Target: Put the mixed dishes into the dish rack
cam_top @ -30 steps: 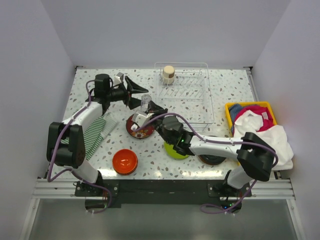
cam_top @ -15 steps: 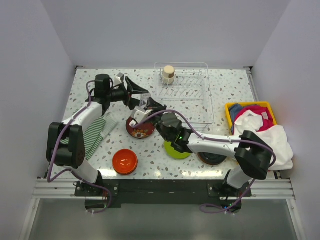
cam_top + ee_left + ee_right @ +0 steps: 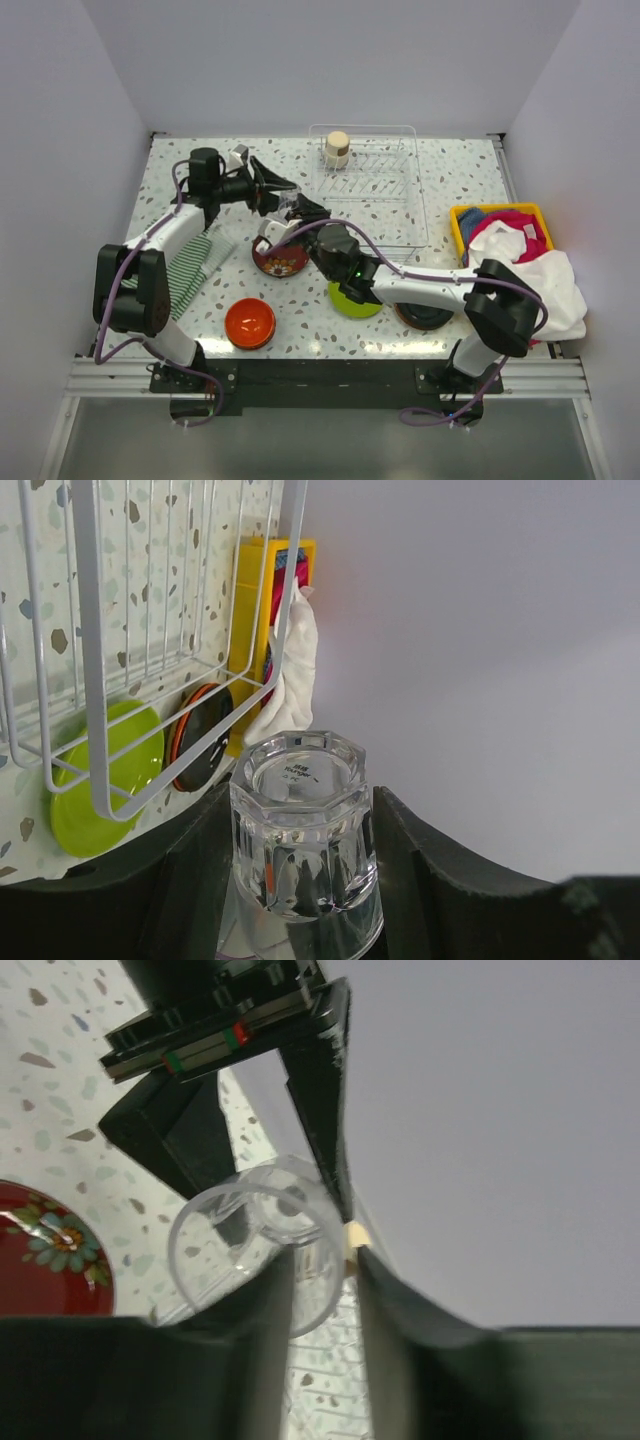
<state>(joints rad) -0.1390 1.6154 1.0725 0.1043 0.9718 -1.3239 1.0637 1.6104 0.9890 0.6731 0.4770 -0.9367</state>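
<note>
The clear faceted glass tumbler (image 3: 300, 850) hangs in the air between the arms, just off the 9 o'clock side of the pale wire dish rack (image 3: 390, 212). The left gripper (image 3: 300, 810) clasps its walls. The right gripper (image 3: 325, 1290) straddles the rim, jaws narrowly parted (hardly a grip, I judge). Its long axis runs roughly across the left gripper, and the rack lies at 3 o'clock from it. Overhead, both grippers hide most of it.

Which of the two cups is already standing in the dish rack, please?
The beige cup, at the far left corner of the dish rack. The clear glass is outside it, in the air between the fingers of the left gripper.
</note>
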